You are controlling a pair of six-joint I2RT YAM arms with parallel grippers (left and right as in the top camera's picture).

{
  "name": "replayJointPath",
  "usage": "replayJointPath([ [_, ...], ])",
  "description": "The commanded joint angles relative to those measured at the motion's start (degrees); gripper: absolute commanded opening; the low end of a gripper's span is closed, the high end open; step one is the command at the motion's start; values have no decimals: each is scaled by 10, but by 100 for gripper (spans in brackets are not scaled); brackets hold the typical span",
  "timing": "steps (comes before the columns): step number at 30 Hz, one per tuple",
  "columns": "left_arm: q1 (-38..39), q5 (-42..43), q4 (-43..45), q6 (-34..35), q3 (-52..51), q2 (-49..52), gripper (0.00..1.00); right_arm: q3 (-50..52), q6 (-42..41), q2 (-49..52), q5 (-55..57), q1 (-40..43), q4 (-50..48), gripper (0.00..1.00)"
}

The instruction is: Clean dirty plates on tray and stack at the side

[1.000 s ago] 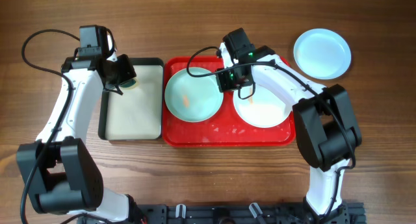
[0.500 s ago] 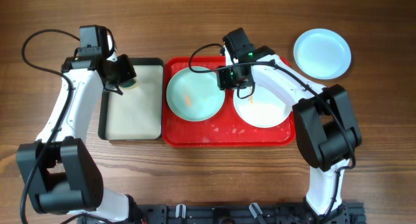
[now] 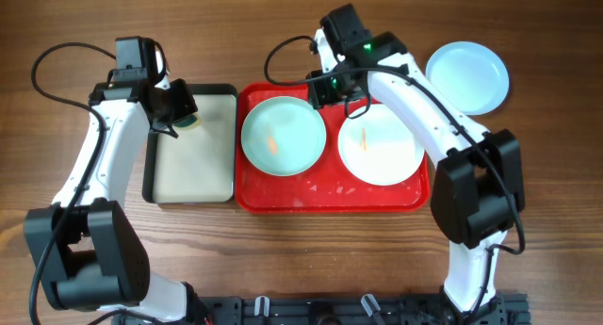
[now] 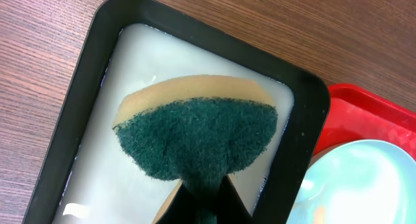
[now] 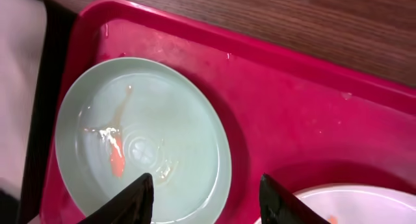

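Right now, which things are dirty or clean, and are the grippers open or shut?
Aqua plate on red tray, dirty, orange smear.
White plate, dirty, orange streak.
Lone aqua plate, off tray, looks clean.
Sponge, gripped.
Left gripper, shut on sponge.
Right gripper, open, empty.

Just under your right claw [image 5: 205,191] lies a pale aqua plate [image 5: 143,143], marked with orange streaks and glassy wet patches. The tray [image 5: 292,120] around it is bright glossy red. Just beside that claw, the second plate [image 3: 382,151] is white with faint orange flecks. Well apart from it, the third plate [image 3: 467,77] is plain pale blue. At your black left claw [image 4: 205,198], the sponge [image 4: 195,139] shows a dark green fuzzy face over a tan back. The small tray [image 4: 305,120] beneath has a black rim and a cream inside. The table [image 3: 283,259] is brown with wood grain.
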State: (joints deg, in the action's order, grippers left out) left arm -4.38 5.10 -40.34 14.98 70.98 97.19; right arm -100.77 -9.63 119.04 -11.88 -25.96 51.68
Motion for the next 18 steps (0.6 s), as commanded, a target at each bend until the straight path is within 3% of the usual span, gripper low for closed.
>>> replayJointPath([
  [1, 2, 40, -4, -58, 3, -2, 4, -13, 23, 10, -20, 21, 13, 52],
  [6, 5, 45, -41, -58, 3, -2, 4, -12, 66, 10, -105, 42, 15, 52],
  [9, 33, 45, -67, -59, 3, -2, 4, -7, 66, 12, -105, 39, 16, 52],
  [16, 136, 44, -36, -53, 3, -2, 4, 23, 71, 53, -60, 22, -24, 51],
  [18, 159, 44, -24, -38, 3, -2, 4, 38, 74, 62, -60, 22, -37, 46],
])
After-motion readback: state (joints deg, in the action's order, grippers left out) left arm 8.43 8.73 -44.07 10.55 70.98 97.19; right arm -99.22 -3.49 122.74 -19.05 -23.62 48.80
